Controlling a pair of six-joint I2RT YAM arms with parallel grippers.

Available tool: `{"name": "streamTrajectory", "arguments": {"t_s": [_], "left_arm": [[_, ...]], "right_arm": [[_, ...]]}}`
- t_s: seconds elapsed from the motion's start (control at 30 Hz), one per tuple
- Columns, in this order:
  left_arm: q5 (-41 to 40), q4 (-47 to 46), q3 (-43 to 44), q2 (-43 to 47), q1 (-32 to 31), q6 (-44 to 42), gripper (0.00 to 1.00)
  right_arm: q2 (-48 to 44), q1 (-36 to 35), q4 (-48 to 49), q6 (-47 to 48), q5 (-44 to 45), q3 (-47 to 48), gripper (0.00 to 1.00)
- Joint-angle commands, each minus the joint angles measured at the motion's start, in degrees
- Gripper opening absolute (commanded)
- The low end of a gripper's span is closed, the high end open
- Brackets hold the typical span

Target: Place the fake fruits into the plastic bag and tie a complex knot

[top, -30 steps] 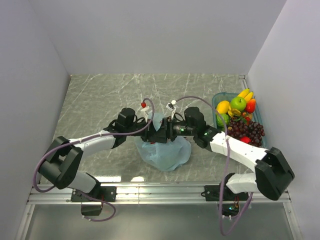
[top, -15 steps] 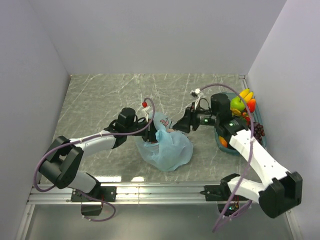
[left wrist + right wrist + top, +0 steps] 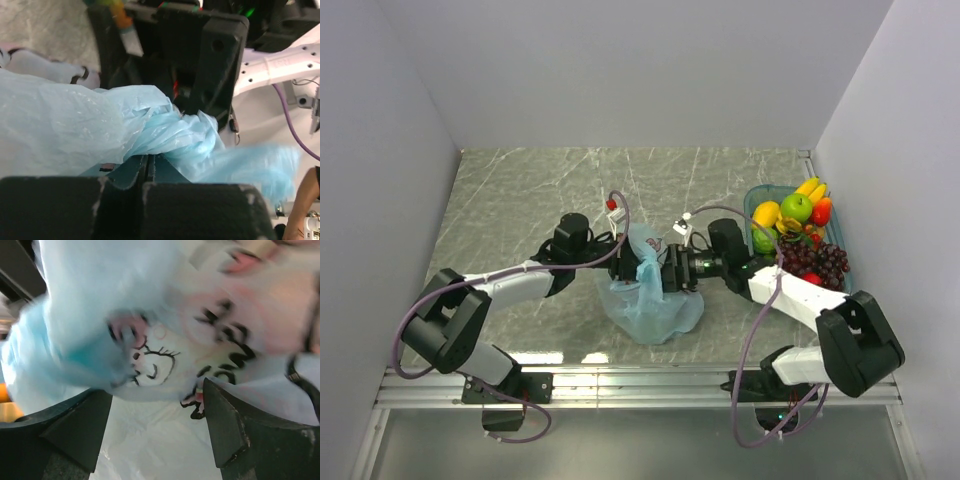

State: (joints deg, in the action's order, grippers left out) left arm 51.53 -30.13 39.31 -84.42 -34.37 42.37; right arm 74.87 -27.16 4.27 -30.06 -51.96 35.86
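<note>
The light-blue plastic bag (image 3: pixel 655 300) lies crumpled at the table's middle, with a twisted part standing up. My left gripper (image 3: pixel 626 264) is shut on that twisted plastic; in the left wrist view the bag (image 3: pixel 170 127) bunches just beyond the closed fingertips of the gripper (image 3: pixel 148 160). My right gripper (image 3: pixel 662 272) is at the bag from the right and open. In the right wrist view the gripper (image 3: pixel 157 412) has its jaws wide apart, with the bag's printed graphic (image 3: pixel 160 347) close in front. The fake fruits (image 3: pixel 798 232) sit in the teal tray, outside the bag.
The teal tray (image 3: pixel 751 202) stands at the right wall with a banana (image 3: pixel 810 188), a green apple (image 3: pixel 796 207), a yellow fruit (image 3: pixel 766 214), a red piece (image 3: pixel 822 212) and dark grapes (image 3: pixel 815 262). Walls close in on three sides.
The right arm swung away toward the tray half a second ago and has come back to the bag with its jaws open. The left gripper stayed at the bag.
</note>
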Motion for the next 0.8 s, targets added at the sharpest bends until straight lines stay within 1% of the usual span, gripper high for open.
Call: {"name": "streamTrajectory", "arguments": {"t_s": [0.0, 0.03, 0.1, 0.13, 0.2, 0.27, 0.3, 0.33, 0.37, 0.4, 0.43, 0.5, 0.53, 0.57, 0.6, 0.63, 0.7, 0.73, 0.77], "left_arm": [[4.81, -6.53, 0.06, -0.39, -0.26, 2.02, 0.0], [5.25, -6.52, 0.24, -0.39, -0.26, 1.84, 0.0], [7.17, -8.18, 0.24, -0.48, 0.09, 2.71, 0.0], [8.23, -9.15, 0.15, -0.48, 0.35, 3.15, 0.0], [10.42, -10.03, 0.15, -0.83, 0.97, 3.77, 0.0], [11.14, -9.95, 0.5, -0.92, 1.5, 4.04, 0.0], [12.01, -9.86, 0.42, -0.92, 1.85, 3.86, 0.0], [12.45, -9.16, 0.42, -0.75, 1.85, 3.6, 0.0], [12.89, -8.81, 0.42, -0.74, 1.94, 3.34, 0.0], [13.77, -8.46, 0.33, -0.48, 2.03, 2.55, 0.0], [14.21, -8.02, 0.24, -0.39, 2.11, 2.02, 0.0], [14.48, -6.7, 0.33, -0.22, 2.11, 0.97, 0.0], [15.0, -6.26, 0.33, -0.3, 2.11, 0.53, 0.0], [15.18, -5.73, 0.42, -0.3, 2.11, 0.35, 0.0], [15.18, -5.21, 0.42, -0.13, 2.11, -0.35, 0.0], [15.36, -4.94, 0.59, -0.22, 2.03, -0.62, 0.0], [15.36, -5.29, 0.5, 0.05, 2.11, -0.36, 0.0], [15.27, -5.38, 0.5, 0.05, 2.11, -0.36, 0.0], [15.27, -5.64, 0.42, 0.13, 2.11, -0.18, 0.0]], "right_arm": [[1.24, -4.56, 22.59, -14.83, -0.77, -0.26, 0.8], [1.68, -5.79, 26.28, -16.41, -0.25, 0.09, 0.8], [3.26, -8.77, 27.89, -19.15, 1.51, 1.84, 0.8], [3.79, -9.49, 30.24, -20.11, 2.39, 2.11, 0.8], [5.89, -10.63, 32.02, -22.66, 3.62, 2.9, 0.8], [6.6, -10.55, 31.07, -21.19, 3.45, 3.52, 0.8], [6.26, -10.37, 29.06, -19.09, 3.1, 4.21, 0.8], [5.64, -9.5, 21.9, -16.2, 3.27, 4.83, 0.8], [4.07, -8.88, 17.92, -10.16, 3.45, 5.71, 0.8], [3.18, -8.01, 14.83, -8.1, 2.93, 5.63, 0.8], [1.17, -5.65, 10.27, -5.21, 2.66, 5.54, 0.8], [-1.47, -3.79, 6.73, -2.82, 1.96, 5.1, 0.81], [-2.7, -3.17, 1.93, -1.33, 1.52, 5.45, 0.8], [-5.15, -2.73, -0.38, 1.73, 1.25, 6.32, 0.8], [-6.39, -2.64, -2.23, 2.89, 0.64, 6.51, 0.8], [-8.67, -2.46, -5.04, 4.82, -0.32, 6.59, 0.77], [-10.79, -2.46, -6.03, 5.8, -1.64, 6.42, 0.7], [-12.1, -2.37, -7.25, 6.94, -1.91, 6.33, 0.6], [-12.38, -2.46, -7.7, 7.3, -1.91, 5.98, 0.56]]}}
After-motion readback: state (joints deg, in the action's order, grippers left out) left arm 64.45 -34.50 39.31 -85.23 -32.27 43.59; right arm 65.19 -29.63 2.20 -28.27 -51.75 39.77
